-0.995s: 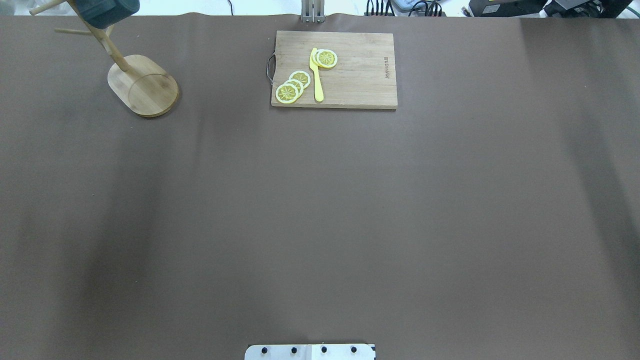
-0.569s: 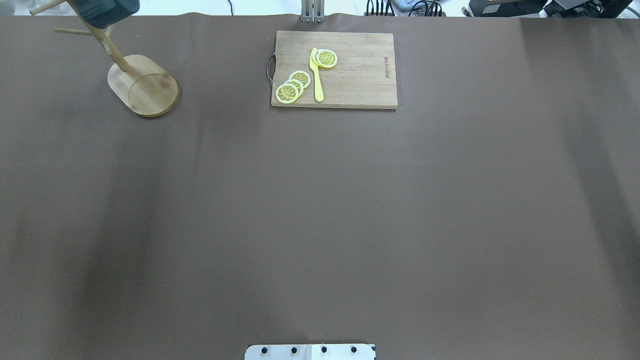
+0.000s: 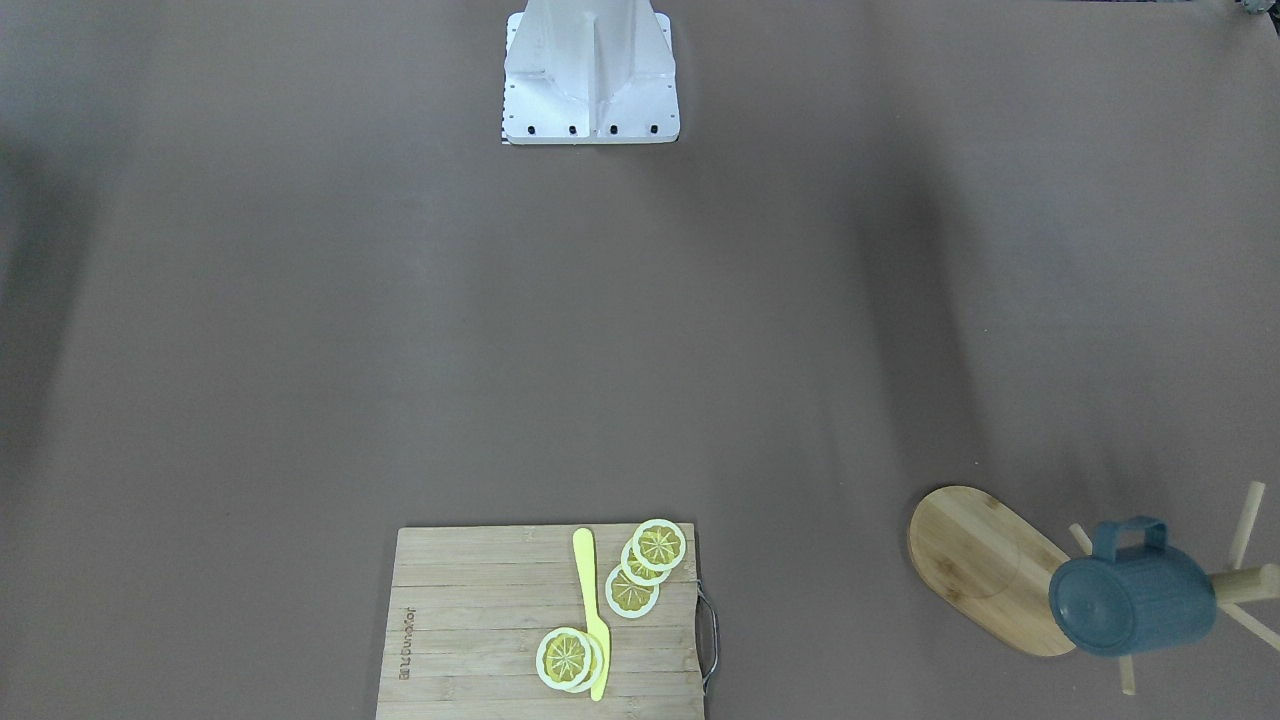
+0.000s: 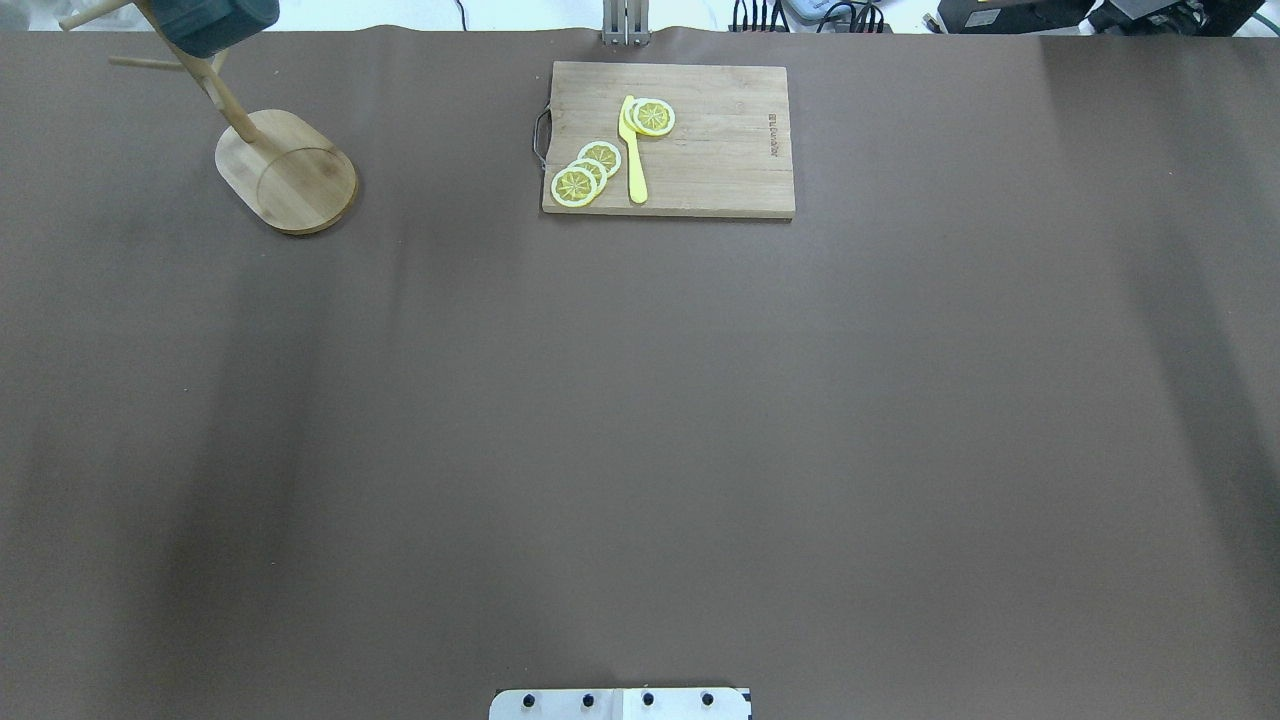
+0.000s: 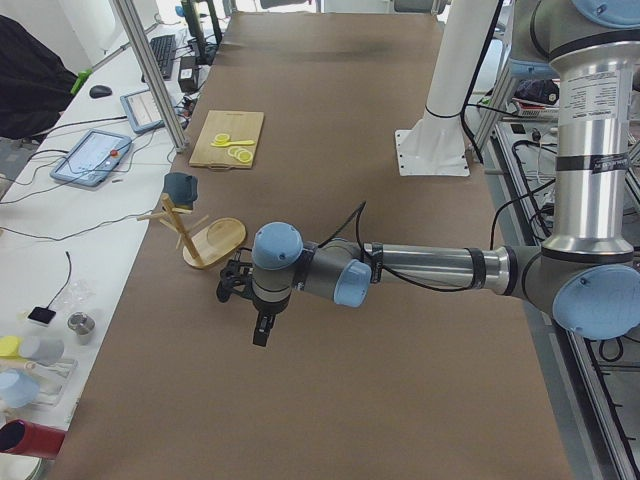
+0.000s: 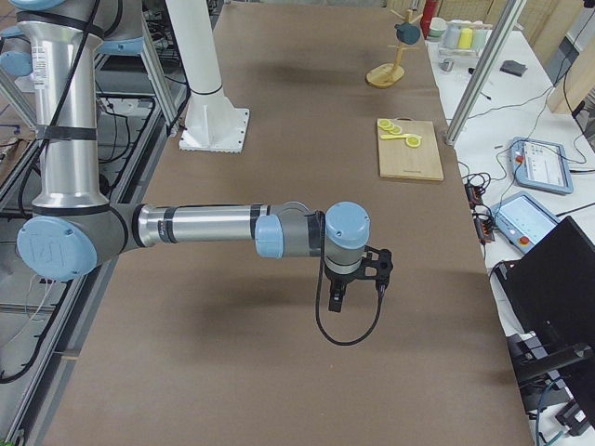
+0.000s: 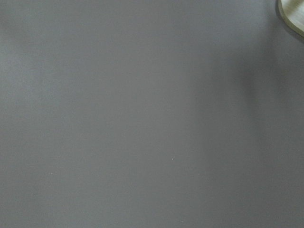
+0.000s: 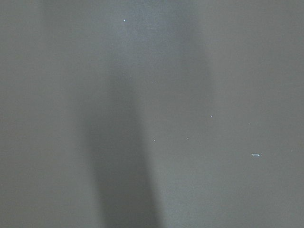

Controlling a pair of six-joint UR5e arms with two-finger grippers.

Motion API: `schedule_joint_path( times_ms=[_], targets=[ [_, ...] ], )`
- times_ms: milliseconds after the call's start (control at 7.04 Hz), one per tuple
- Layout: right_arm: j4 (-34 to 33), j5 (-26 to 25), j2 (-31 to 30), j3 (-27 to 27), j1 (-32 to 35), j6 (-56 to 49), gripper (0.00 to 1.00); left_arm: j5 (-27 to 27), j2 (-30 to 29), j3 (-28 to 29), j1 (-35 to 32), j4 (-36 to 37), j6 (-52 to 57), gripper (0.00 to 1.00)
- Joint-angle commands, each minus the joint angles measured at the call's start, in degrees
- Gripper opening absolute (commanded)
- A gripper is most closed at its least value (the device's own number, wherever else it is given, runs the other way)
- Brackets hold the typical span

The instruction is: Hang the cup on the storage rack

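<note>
**Cup up on the rack, both arms clear of it**

The blue cup (image 3: 1130, 600) sat high on the wooden rack (image 3: 985, 570) at the far corner of the desk (image 3: 400, 350) on the robot's left. It lay on its side against the top of the post, with its handle turned toward the robot. No hand was touching it. From that pose it seemed to be carried by one of the thin pegs (image 3: 1245, 525) through the handle loop, though the cup's own body hid the peg it rested on. Tipped over like that, its weight would have pulled the handle down the slanted peg toward the post, which is likely why it stayed put.

The left hand (image 5: 261, 333) hung over bare desk near the rack but apart from it, pointing down. The right hand (image 6: 338, 302) hung the same way, well apart at the other end. Both showed only from the side cameras, so I could not tell whether either was wide or narrow. Neither carried anything that could be seen.

The cutting board (image 3: 545, 620), with lemon slices (image 3: 660, 545) and a yellow knife (image 3: 592, 610) on it, lay well away from the rack and played no part. By the look of things, the hanging was done.
</note>
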Motion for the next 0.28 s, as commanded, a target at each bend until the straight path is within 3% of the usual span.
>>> schedule_joint_path(
  times_ms=[0,142],
  targets=[
    [0.0,-0.01,0.0,0.08,-0.01,0.01,1.0,0.05,0.0,0.12,0.03,0.0,0.0,0.98],
    [0.0,-0.01,0.0,0.08,-0.01,0.01,1.0,0.05,0.0,0.12,0.03,0.0,0.0,0.98]
  ],
)
